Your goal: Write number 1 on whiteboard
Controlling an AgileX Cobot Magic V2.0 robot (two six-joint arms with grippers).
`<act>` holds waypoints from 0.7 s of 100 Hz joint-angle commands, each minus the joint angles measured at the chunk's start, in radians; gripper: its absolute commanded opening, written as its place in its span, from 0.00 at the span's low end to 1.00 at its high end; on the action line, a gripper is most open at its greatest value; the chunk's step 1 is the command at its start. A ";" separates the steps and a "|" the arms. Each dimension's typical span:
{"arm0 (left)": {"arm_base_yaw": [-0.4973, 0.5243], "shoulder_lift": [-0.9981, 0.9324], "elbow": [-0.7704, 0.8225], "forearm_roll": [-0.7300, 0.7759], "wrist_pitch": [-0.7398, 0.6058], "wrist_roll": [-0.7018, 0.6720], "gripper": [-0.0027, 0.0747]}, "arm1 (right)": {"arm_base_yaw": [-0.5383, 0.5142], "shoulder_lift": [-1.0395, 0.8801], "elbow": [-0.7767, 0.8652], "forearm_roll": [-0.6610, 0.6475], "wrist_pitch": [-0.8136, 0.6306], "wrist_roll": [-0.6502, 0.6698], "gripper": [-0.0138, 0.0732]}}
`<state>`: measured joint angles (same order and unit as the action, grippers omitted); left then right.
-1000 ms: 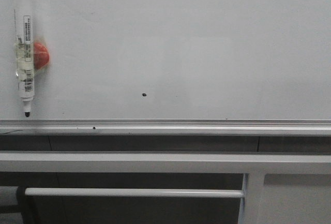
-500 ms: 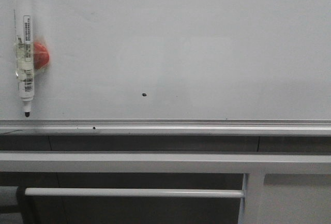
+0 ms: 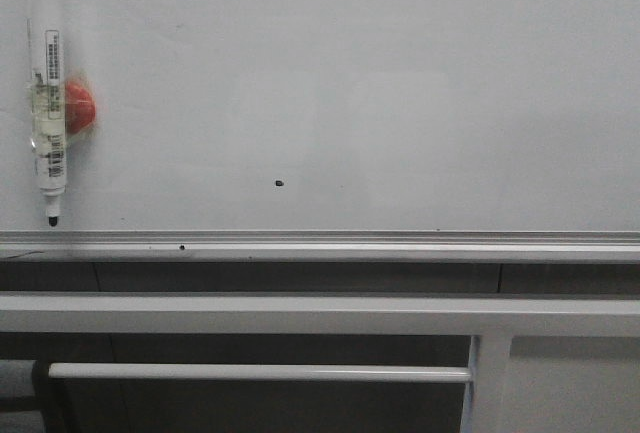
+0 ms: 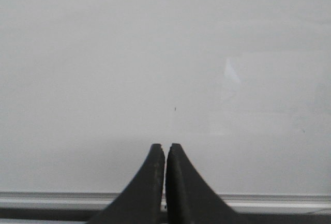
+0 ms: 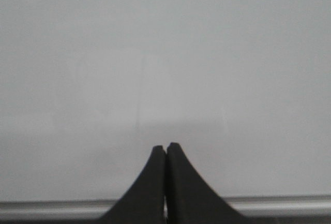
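Whiteboard [image 3: 400, 73] faces left gripper [image 4: 165, 149] and right gripper [image 5: 165, 148], both closed, empty.

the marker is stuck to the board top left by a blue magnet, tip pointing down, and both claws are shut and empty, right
Not quite: the magnet holding the marker is red, not blue, as the front view shows. The rest holds: the marker hangs at the top left of the whiteboard, tip down, and the left claw and right claw are shut and empty.

Frame below: pale grey metal bars [image 3: 300, 315], one wide rail over a thinner crossbar [image 3: 260, 373]
Upright: pale post [image 3: 487, 383] at right
Gaps: dark, shadowed
Light: soft, even
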<state>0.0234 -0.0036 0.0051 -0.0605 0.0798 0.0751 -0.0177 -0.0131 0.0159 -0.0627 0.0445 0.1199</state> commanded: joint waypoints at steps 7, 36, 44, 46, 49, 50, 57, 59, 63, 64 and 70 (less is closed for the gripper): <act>0.001 -0.025 0.006 0.073 -0.108 -0.001 0.01 | 0.001 -0.012 0.024 0.002 -0.311 -0.009 0.09; -0.009 -0.023 0.006 -0.264 -0.230 -0.009 0.01 | 0.001 -0.012 0.024 0.002 -0.574 0.003 0.09; -0.009 -0.023 0.006 -0.272 -0.232 -0.009 0.01 | 0.001 -0.012 0.024 0.010 -0.535 0.012 0.09; -0.009 -0.023 0.006 -0.272 -0.233 -0.009 0.01 | 0.001 -0.012 0.024 0.015 -0.517 0.026 0.09; -0.009 -0.023 0.006 -0.272 -0.233 -0.009 0.01 | 0.001 -0.012 0.024 0.015 -0.491 0.069 0.09; -0.009 -0.023 0.006 -0.272 -0.233 -0.009 0.01 | 0.001 -0.012 0.024 0.015 -0.478 0.095 0.09; -0.009 -0.023 0.006 -0.272 -0.233 -0.009 0.01 | 0.001 -0.012 0.024 0.015 -0.420 0.181 0.09; -0.009 -0.023 0.006 -0.276 -0.233 -0.009 0.01 | 0.001 -0.012 0.024 0.015 -0.406 0.187 0.09; -0.009 -0.023 0.006 -0.308 -0.241 -0.009 0.01 | 0.001 -0.012 0.024 0.015 -0.390 0.189 0.09; -0.009 -0.023 0.006 -0.319 -0.244 -0.009 0.01 | 0.001 -0.012 0.024 0.015 -0.384 0.189 0.09; -0.009 -0.023 0.006 -0.448 -0.272 -0.009 0.01 | 0.001 -0.012 0.024 0.023 -0.349 0.229 0.09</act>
<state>0.0214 -0.0036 0.0051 -0.3789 -0.0855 0.0750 -0.0177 -0.0131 0.0159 -0.0468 -0.2900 0.2915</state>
